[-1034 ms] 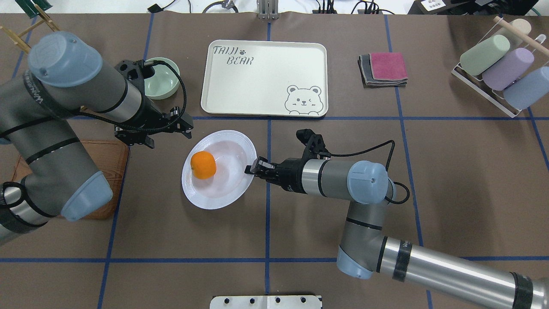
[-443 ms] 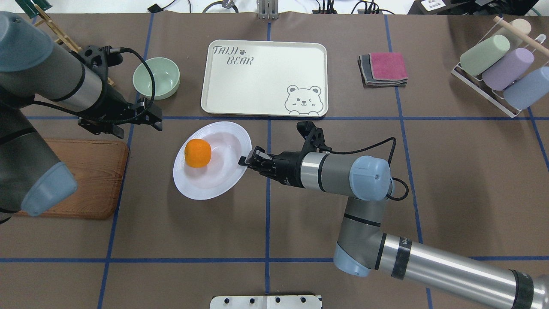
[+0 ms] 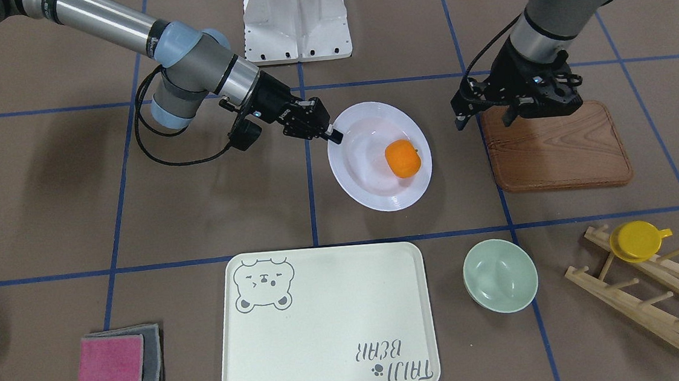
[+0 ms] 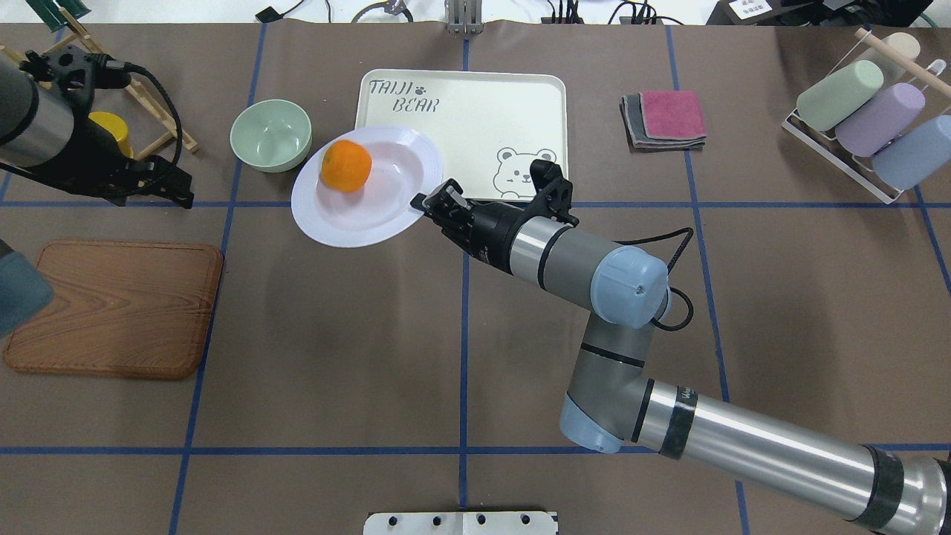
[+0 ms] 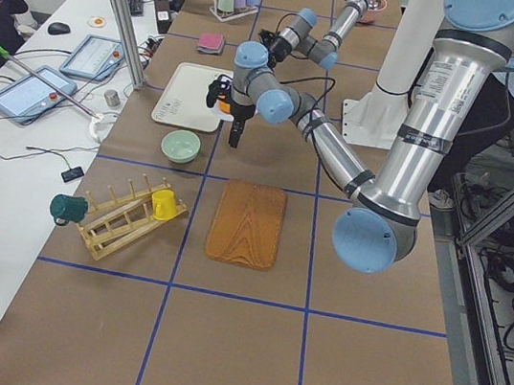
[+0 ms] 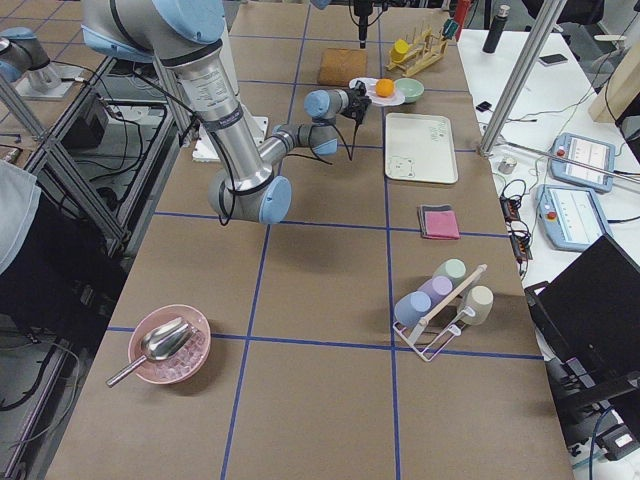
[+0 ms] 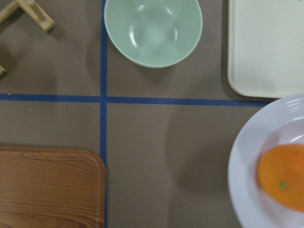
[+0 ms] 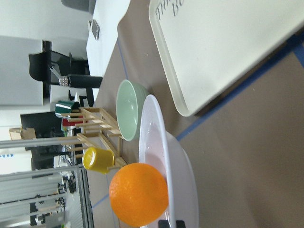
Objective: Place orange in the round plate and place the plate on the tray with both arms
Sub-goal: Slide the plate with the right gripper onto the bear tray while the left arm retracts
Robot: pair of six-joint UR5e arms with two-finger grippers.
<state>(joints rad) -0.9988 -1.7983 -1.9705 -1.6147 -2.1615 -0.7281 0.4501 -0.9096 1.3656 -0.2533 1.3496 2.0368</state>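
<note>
Right gripper (image 4: 433, 202) is pinching the near rim of the round plate (image 4: 349, 219), jaws narrowed onto the rim edge. The plate is reaching out from the fingertips, apparently off the table, and in the overhead view its rim is overlapping the tray's (image 4: 475, 111) corner. The rest of the tray is lying just beyond the gripper. The orange (image 4: 346, 166) is sitting in the plate on the side farthest from the right gripper, up against the rim slope rather than in the sunken centre. Left gripper (image 3: 482, 120) is hanging empty with its fingers spread, well apart from the plate on the side opposite the right gripper, over the edge of the wooden board (image 3: 554, 149). Judgement: the plate is looking stiff, glossy and slippery, probably brittle. A one-sided rim pinch is carrying the weight far from the fingers, and the round fruit is likely to roll if the plate tilts. The ridged rim is the best hold, and a second grip on the rim nearest the orange would level it.
</note>
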